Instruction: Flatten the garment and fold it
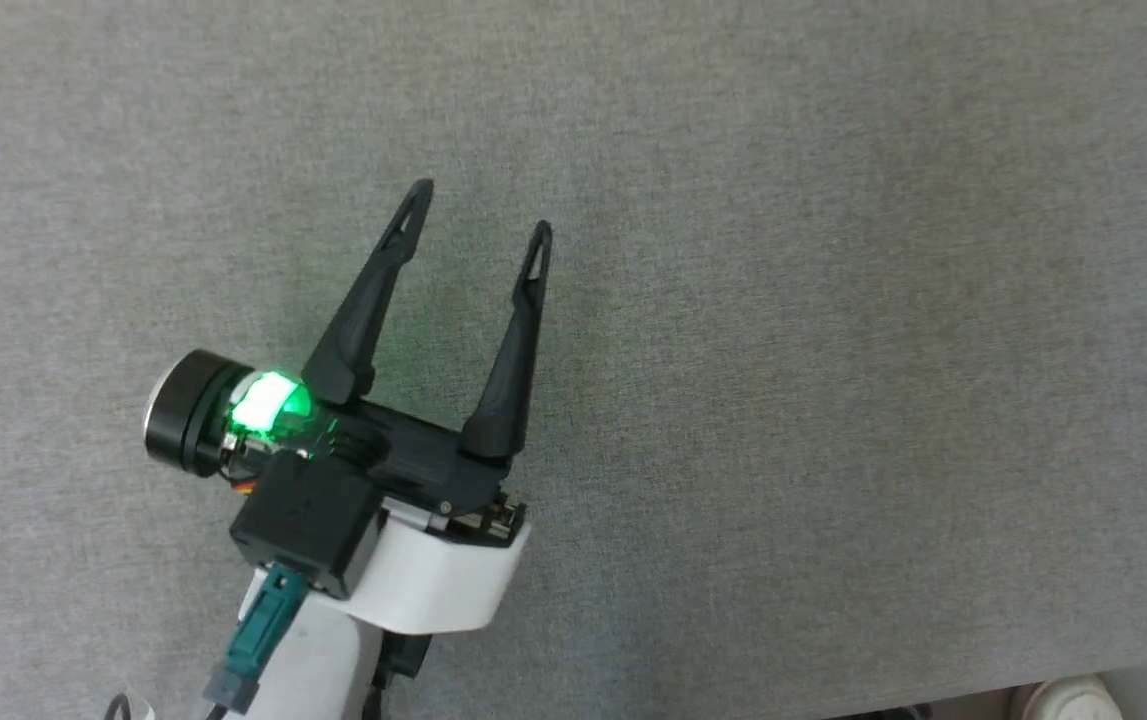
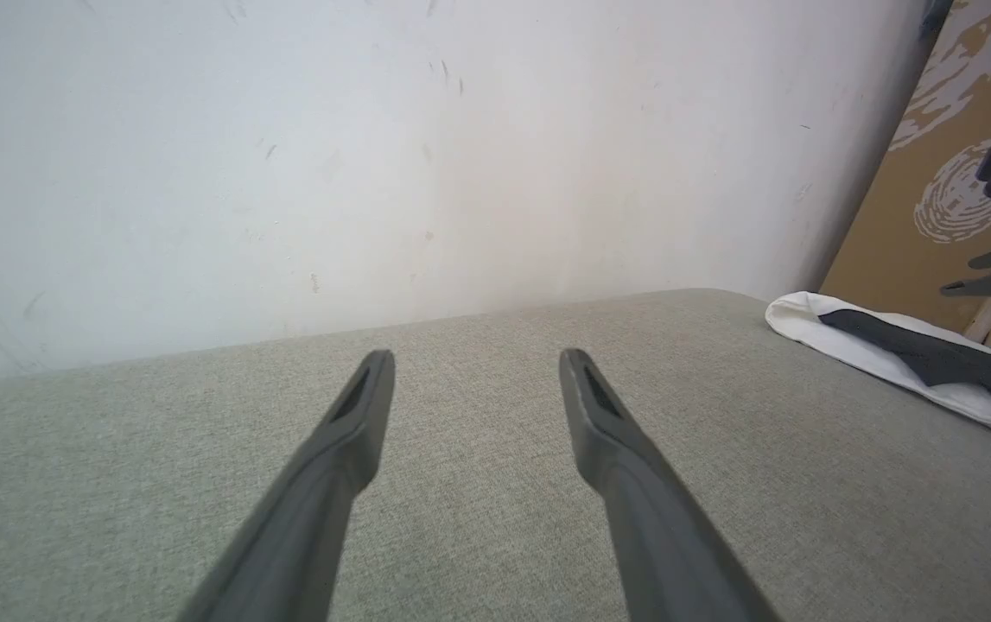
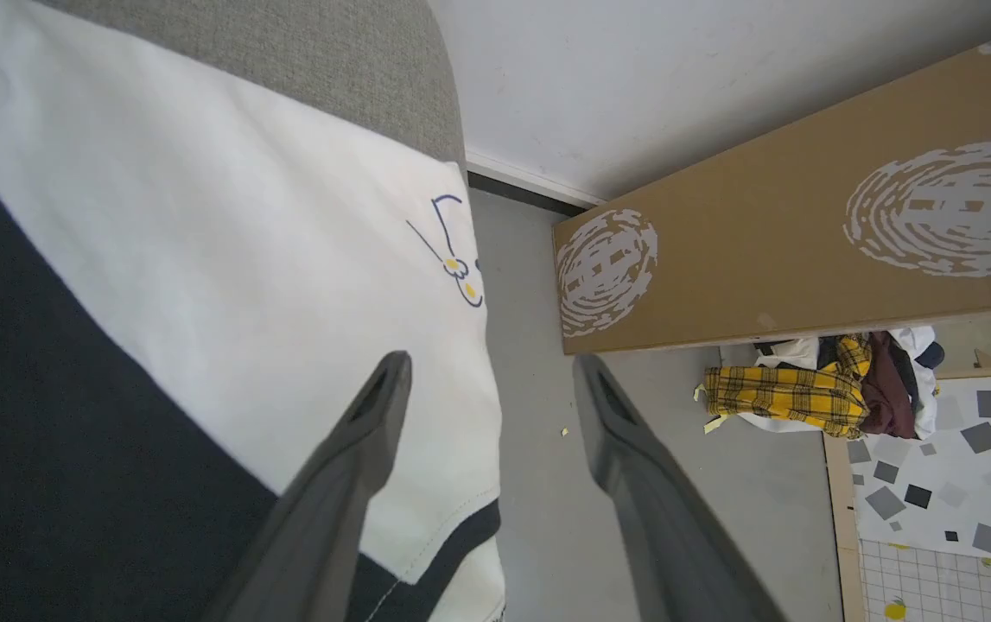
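Note:
The garment (image 3: 244, 259) lies on the grey table (image 3: 331, 52), white with a black panel and a small drawn motif, its edge hanging at the table's side. My right gripper (image 3: 492, 358) stands open just above that edge, with its left finger (image 3: 348, 466) over the cloth and its other finger over the floor. It holds nothing. My left gripper (image 1: 482, 207) is open over bare grey table (image 1: 833, 300), well away from the cloth. In the left wrist view the left gripper (image 2: 478, 356) points at the wall, and the garment (image 2: 815, 324) lies at the far right.
A white wall (image 2: 374, 173) runs behind the table. Beside the table, a brown board (image 3: 806, 242) with pale printed ovals leans over the grey floor. A heap of clothes with a yellow plaid piece (image 3: 789, 397) lies under it. The table's near edge (image 1: 933, 695) shows at lower right.

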Available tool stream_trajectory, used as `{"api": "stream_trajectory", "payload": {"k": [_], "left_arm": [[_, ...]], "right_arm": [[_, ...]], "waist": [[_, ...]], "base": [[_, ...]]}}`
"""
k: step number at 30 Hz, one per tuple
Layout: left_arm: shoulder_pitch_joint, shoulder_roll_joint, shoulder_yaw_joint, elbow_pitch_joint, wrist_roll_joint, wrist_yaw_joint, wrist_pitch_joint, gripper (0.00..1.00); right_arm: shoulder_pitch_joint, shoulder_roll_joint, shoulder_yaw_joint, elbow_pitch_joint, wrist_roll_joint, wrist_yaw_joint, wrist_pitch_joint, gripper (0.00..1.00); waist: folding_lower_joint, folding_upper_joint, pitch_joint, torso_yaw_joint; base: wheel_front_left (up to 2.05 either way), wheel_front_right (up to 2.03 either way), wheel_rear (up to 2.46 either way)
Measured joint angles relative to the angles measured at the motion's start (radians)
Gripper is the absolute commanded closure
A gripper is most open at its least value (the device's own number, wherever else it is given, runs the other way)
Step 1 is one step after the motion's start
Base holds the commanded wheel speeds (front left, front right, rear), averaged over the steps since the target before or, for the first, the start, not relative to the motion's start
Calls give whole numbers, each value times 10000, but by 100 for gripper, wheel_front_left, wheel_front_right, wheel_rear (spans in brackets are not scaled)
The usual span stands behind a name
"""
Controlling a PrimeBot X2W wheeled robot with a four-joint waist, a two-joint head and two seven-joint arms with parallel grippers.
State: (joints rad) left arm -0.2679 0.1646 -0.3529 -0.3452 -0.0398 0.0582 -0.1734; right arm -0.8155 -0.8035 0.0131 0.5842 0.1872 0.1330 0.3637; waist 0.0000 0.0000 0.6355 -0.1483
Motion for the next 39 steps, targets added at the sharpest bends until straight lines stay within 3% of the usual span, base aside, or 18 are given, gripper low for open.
{"api": "stream_trajectory", "payload": {"k": [8, 14, 21, 30, 39], "left_arm": [[477, -146, 437, 276, -353, 495, -389, 0], [909, -278, 704, 464, -725, 675, -633, 0], [1536, -288, 872, 602, -989, 708, -736, 0], [2383, -282, 1181, 838, -1193, 974, -823, 0], [3144, -410, 1279, 1492, -1461, 1187, -834, 0]], "right_arm": [[170, 405, 144, -232, 380, 0, -665, 0], [930, 1668, -234, -1227, 1009, -2, -1386, 0], [2961, 3206, -773, -3488, 1285, -2, -2566, 0], [5226, 5045, -1024, -5793, 255, -2, -3684, 0], [7355, 6828, -1427, -6978, -1229, -4, -4602, 0]], "waist": [[0, 0, -809, 20], [-1, 0, -1634, 66], [-3, 0, -2714, 224], [-3, 1, -3942, 482], [-2, 0, -4822, 958]], "base": [[0, 0, 0], [0, 0, 0], [0, 0, 0], [0, 0, 0], [0, 0, 0]]}}
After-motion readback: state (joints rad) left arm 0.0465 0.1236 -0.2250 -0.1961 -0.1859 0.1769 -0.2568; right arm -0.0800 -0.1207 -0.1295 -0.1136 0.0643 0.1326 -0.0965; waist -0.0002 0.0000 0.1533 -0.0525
